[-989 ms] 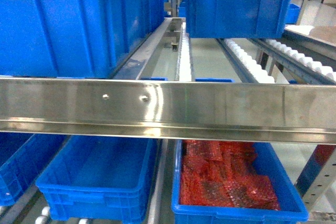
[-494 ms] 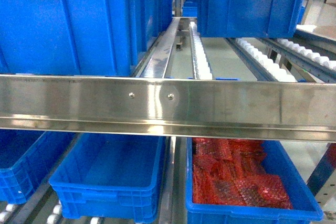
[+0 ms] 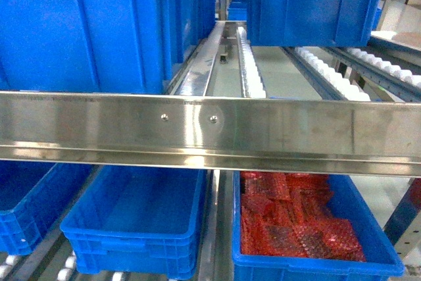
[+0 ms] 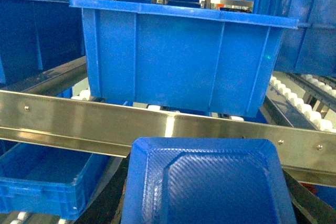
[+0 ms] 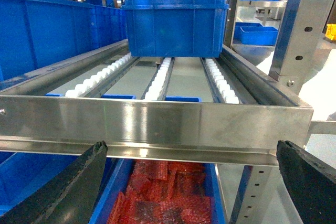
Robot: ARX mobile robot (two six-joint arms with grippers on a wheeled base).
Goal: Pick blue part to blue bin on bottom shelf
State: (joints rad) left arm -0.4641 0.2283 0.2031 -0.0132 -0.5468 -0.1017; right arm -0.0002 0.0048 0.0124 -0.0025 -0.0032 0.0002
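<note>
Left tool [image 4: 207,219]: grasping blue part [image 4: 207,187], level with steel front lip [image 4: 79,121]. Blue bin [image 3: 135,218]: bottom shelf [image 3: 214,241], left of bubble-wrap tote [image 3: 309,228]. Right tool [image 5: 189,182]: fingers [image 5: 63,187] spread wide, nothing held.

Bright, even overhead indoor light, cool bluish cast. Steel front lip [image 3: 210,129] shows soft glare patch around rivets in head view; sharper vertical highlight on same kind of rail [image 4: 168,127] in left wrist view. Lower level under lip sits in shade, blue bin [image 3: 135,225] interior darker. Blue part [image 4: 207,182] close to lens, slightly soft. Right pincer fingers [image 5: 58,192] dark, blurred at frame corners. Overall mild softness, saturated blues.
</note>
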